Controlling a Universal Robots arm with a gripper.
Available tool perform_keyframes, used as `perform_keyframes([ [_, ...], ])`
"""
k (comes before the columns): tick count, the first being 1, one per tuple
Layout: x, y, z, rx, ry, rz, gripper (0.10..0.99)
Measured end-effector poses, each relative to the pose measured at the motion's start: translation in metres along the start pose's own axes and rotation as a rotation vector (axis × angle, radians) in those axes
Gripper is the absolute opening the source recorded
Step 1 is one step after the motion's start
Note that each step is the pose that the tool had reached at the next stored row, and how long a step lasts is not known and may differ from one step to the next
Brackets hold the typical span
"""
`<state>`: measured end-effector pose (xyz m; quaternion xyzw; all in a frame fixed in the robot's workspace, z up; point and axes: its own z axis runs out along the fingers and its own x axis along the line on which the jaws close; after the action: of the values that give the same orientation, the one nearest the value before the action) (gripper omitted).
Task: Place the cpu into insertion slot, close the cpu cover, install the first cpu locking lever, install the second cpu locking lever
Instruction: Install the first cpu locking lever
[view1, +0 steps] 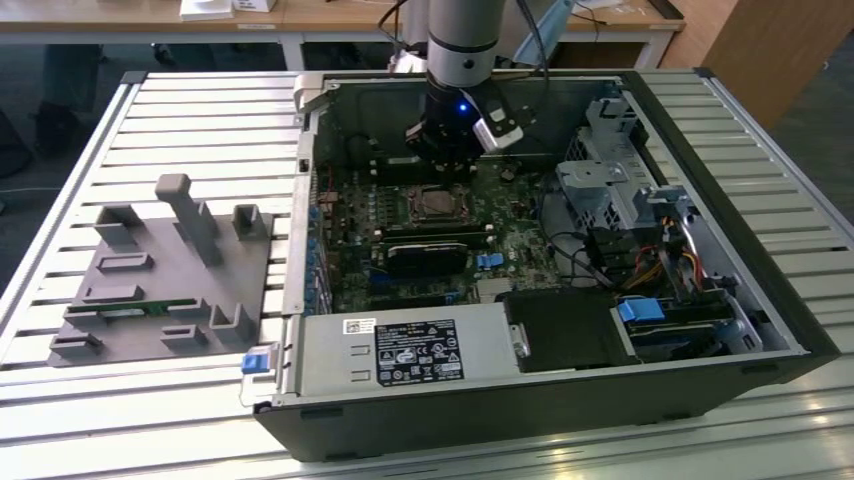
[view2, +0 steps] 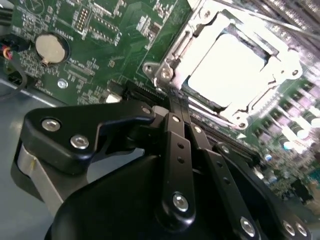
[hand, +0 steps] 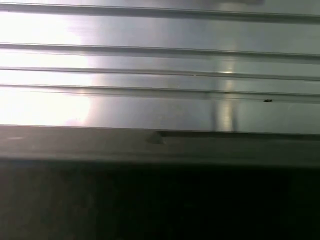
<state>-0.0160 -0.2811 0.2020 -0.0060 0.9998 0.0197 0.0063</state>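
Exterior view first, sweeping from its left: a grey fixture block (view1: 167, 275) with upright pegs sits on the slatted table (view1: 80, 400), just beside the open computer case (view1: 747, 320). Moving right into the case, the green motherboard (view1: 400, 230) lies flat on the floor of it, and the insertion slot (view1: 434, 204) sits near its middle with the cpu cover (view1: 434, 190) down over it. The arm drops in from above, wrist pointing straight down, and the gripper (view1: 445, 168) hangs just behind the socket. Further right sit the drive cages (view1: 607, 190) and a bundle of cables; the power supply (view1: 400, 352) fills the near corner.

Second wrist view now: a coin cell (view2: 51, 48) shines on the board, the black fingers (view2: 176, 131) are pressed together with nothing between them, and their tip points at the socket's corner. Just beyond them the cpu (view2: 227, 67) lies seated in the slot, framed by the silvery cover.

First wrist view: ribbed metal slats above a dark edge.
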Motion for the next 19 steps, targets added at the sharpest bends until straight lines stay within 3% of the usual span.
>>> perform_keyframes([
  [4,-0.0003,0.0003,-0.007,0.0,0.0013,0.0,0.106],
  [19,-0.0004,-0.0045,-0.0072,0.0,0.0019,0.0,0.106],
])
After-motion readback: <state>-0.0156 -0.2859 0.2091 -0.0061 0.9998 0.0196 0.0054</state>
